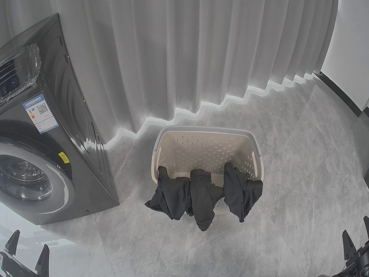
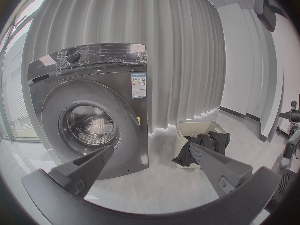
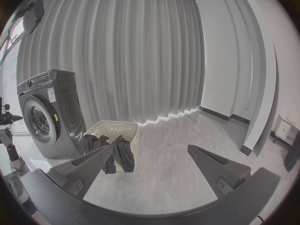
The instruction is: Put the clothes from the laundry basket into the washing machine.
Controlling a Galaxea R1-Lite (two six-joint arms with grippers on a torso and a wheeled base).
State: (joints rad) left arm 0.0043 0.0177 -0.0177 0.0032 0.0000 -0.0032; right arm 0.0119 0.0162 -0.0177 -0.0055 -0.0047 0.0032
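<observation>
A cream laundry basket (image 1: 207,145) stands on the floor before the curtain, with dark clothes (image 1: 201,197) draped over its near rim. The same basket (image 2: 200,127) and clothes (image 2: 203,142) show in the left wrist view, and the basket (image 3: 115,132) with clothes (image 3: 120,152) in the right wrist view. The grey washing machine (image 1: 46,135) stands to the left, its round door (image 2: 89,127) shut. My left gripper (image 1: 27,247) is open low at the left, empty. My right gripper (image 1: 357,233) is open low at the right, empty. Both are well short of the basket.
A long grey curtain (image 1: 200,43) hangs behind the basket and machine. Bare grey tile floor (image 1: 300,143) spreads to the right and in front. A white wall with a dark skirting (image 1: 342,89) runs along the far right.
</observation>
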